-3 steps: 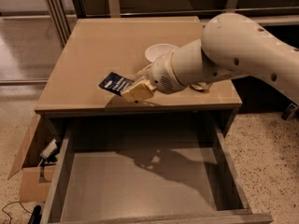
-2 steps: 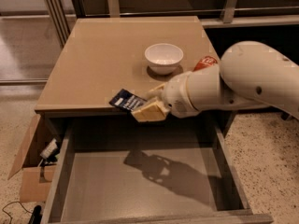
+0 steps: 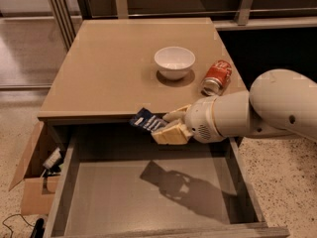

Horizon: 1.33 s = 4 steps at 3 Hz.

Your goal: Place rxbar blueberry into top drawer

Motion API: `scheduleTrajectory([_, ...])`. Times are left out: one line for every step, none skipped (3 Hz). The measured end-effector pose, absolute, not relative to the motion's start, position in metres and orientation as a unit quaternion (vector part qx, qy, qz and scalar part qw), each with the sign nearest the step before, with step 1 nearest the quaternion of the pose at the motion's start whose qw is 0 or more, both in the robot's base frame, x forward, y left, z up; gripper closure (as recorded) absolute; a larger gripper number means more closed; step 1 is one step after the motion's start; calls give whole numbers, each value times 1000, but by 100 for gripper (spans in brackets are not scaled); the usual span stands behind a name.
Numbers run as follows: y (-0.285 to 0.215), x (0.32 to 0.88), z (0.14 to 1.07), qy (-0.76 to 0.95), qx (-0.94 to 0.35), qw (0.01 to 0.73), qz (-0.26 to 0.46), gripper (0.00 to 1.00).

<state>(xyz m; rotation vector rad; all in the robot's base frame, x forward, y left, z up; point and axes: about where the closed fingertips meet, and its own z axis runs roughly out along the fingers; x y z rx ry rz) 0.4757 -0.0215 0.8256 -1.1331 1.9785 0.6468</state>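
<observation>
Moved toward 6 o'clock, gripper (image 3: 161, 125) pinches rxbar blueberry (image 3: 144, 119) over top drawer (image 3: 99, 200); brushing the desk (image 3: 109, 73) could dislodge it.

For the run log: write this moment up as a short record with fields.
gripper: shut on the rxbar blueberry, at the table's front edge, above the back of the open drawer
rxbar blueberry: held in the air, not yet in the drawer
top drawer: pulled open, arm's shadow on its bottom
table: carries white bowl and soda can, the can lying on its side
</observation>
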Motion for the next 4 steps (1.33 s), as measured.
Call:
scheduleTrajectory([-15,479,810,774,-444,366,265,100])
scheduleTrajectory([-14,475,770,785,-429,343,287,100])
scheduleTrajectory([-18,465,734,800,-413,319,296,100])
scheduleTrajectory([-24,459,705,814,-401,302,294,100])
